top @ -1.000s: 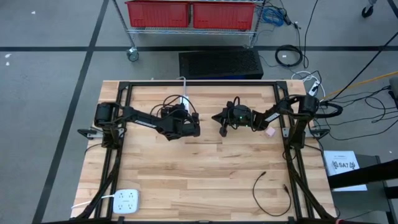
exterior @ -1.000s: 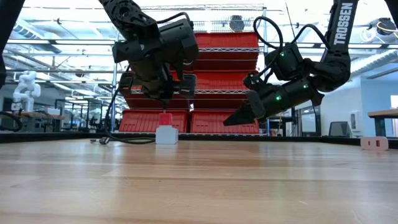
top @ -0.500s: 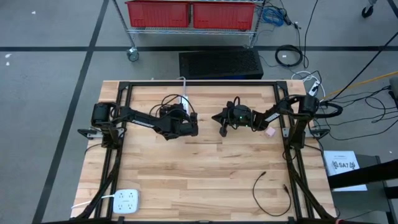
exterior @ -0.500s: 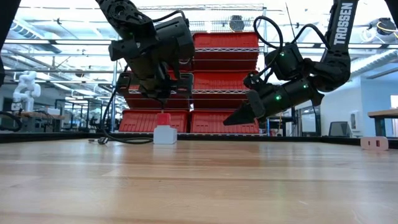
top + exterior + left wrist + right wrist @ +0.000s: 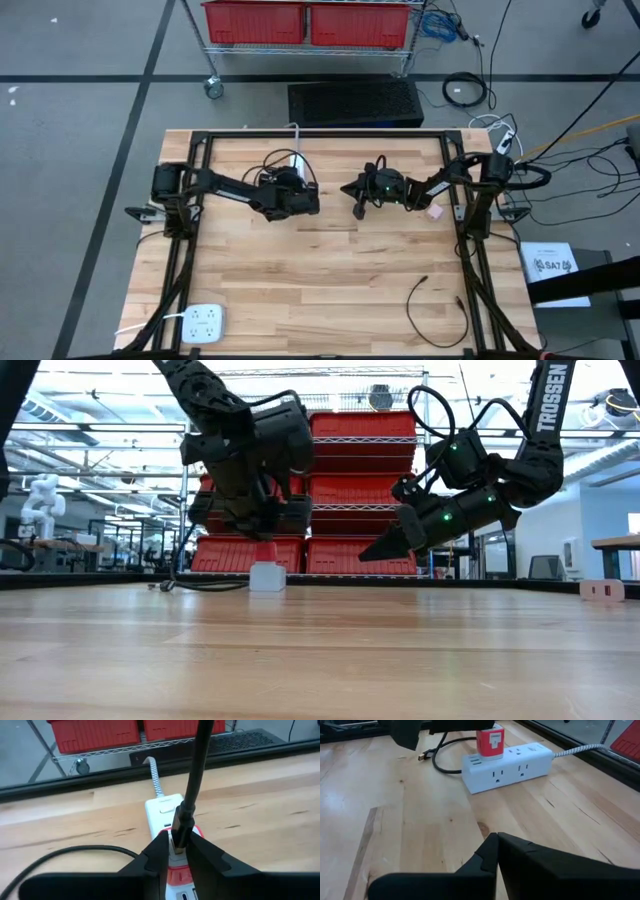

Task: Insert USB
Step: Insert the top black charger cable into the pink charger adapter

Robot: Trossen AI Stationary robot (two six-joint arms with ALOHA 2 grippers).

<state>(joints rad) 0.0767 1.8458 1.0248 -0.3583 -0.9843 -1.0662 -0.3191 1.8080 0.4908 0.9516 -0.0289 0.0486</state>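
Over the white power strip (image 5: 167, 812) at the table's far edge, the left gripper (image 5: 176, 851) opens around a black USB plug (image 5: 181, 827) right above the red charger (image 5: 490, 742) seated on it. Butcher-block tabletop (image 5: 320, 280) below, red bins (image 5: 350, 485) on shelving behind. Right gripper (image 5: 496, 845) hangs mid-table, fingers together, holding nothing.

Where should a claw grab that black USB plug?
Grip the black USB plug by its stiff moulded body behind the metal tip, pinching from above: the cable runs upward and the tip points down at the red cube-shaped charger. The left claw is open around it.
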